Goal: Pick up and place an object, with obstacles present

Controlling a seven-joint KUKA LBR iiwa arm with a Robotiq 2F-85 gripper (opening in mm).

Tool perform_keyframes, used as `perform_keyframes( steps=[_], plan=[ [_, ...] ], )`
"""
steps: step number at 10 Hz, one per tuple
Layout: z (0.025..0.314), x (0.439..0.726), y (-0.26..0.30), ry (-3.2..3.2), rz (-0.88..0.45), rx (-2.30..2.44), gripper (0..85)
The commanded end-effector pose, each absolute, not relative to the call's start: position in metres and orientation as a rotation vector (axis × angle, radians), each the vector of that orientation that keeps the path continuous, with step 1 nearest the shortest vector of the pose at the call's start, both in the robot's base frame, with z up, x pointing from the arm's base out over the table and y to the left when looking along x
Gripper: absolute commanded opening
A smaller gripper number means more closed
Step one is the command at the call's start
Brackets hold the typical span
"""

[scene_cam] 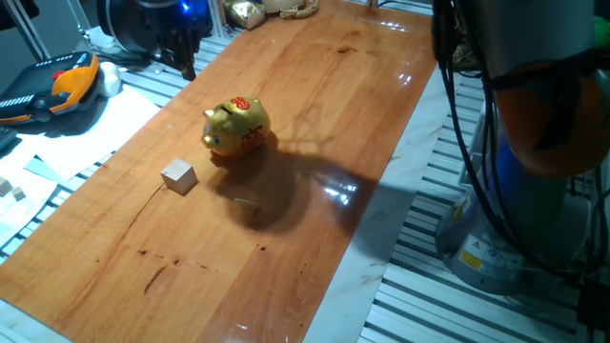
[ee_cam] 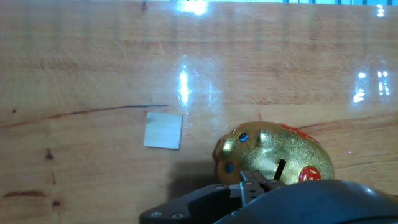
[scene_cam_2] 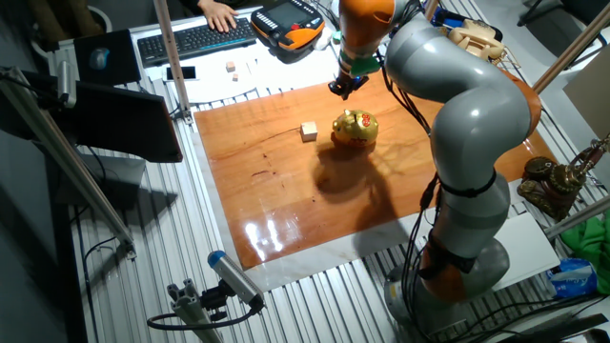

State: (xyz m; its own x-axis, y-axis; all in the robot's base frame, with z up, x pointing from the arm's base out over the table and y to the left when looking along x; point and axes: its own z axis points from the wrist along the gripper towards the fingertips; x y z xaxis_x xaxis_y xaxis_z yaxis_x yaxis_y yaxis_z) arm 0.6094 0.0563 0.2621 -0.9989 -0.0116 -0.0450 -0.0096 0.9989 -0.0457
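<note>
Sitting left of centre in the hand view, the wooden cube (ee_cam: 163,130) looks light, rigid, best pinched across opposite flat faces, clear of the piggy bank (ee_cam: 273,158); the gripper (scene_cam_2: 345,86) is not spread

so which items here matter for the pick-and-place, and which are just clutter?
Job:
- wooden cube, the pick target
- gold piggy bank, the obstacle beside it
- tool, empty, above the table

Clutter:
- keyboard
- orange pendant
- brass ornament
</note>
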Motion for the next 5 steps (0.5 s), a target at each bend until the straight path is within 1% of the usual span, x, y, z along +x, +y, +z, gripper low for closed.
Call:
perform_keyframes(
  steps=[1, 5],
  plan=[
    [0.2623, 0.6093, 0.0559, 3.098, -0.028, -0.009, 0.0],
    [0.2654, 0.6091, 0.0563, 3.100, -0.024, -0.027, 0.0]
  ],
)
